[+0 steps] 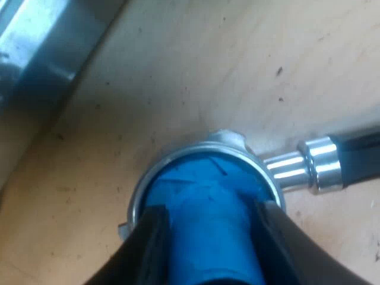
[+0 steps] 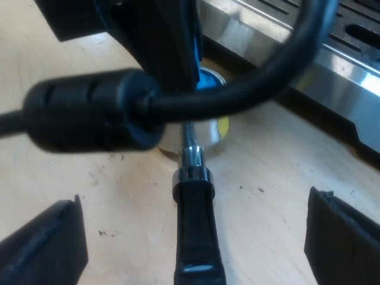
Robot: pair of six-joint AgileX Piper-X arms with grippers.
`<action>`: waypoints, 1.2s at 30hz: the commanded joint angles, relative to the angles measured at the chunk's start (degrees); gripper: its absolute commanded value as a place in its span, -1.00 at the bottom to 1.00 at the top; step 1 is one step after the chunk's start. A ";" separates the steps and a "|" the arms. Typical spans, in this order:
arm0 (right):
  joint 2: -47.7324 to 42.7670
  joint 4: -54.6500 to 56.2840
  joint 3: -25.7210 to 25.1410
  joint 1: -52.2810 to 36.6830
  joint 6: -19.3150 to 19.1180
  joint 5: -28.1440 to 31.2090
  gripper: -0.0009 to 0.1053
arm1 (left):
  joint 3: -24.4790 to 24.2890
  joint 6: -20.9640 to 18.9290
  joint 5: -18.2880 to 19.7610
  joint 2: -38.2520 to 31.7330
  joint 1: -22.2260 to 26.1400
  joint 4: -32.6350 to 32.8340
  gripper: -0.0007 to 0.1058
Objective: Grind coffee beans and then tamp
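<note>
The blue tamper (image 1: 208,237) stands in the basket of the metal holder (image 1: 155,172), which lies on the wooden table. My left gripper (image 1: 209,215) is shut on the tamper, one black finger on each side of it. The holder's chrome neck runs out into its dark handle (image 1: 359,155). My right gripper (image 2: 193,199) is open, its fingers spread wide on either side of the handle (image 2: 196,243) and apart from it. From there the holder (image 2: 209,133) lies beyond, with the tamper (image 2: 208,80) in it under the left gripper (image 2: 160,41).
The espresso machine's metal base and drip tray (image 2: 332,65) stand close behind the holder; its edge (image 1: 41,41) is also near the left gripper. Bare wooden table (image 1: 237,59) surrounds the holder.
</note>
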 commanded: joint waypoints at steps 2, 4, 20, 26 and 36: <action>-0.35 -3.89 -0.03 -0.30 -1.78 0.47 0.46 | -1.26 -0.61 0.36 -0.35 -0.39 6.38 -0.98; -0.35 -4.04 -0.69 -0.30 -2.26 0.47 0.46 | -2.16 -0.61 0.36 -1.14 -0.39 6.81 -0.98; -0.24 -0.61 -7.06 -0.30 -4.24 -1.24 0.46 | -5.16 -0.61 -1.16 -11.90 3.58 15.15 -0.98; -0.04 5.68 -10.10 -0.41 -4.24 -7.99 0.46 | -4.90 0.42 -0.99 -14.70 13.74 19.18 -0.98; 3.85 4.78 -11.89 -11.87 -4.02 -23.08 0.46 | 0.57 1.72 -0.99 -14.70 21.65 17.20 -0.98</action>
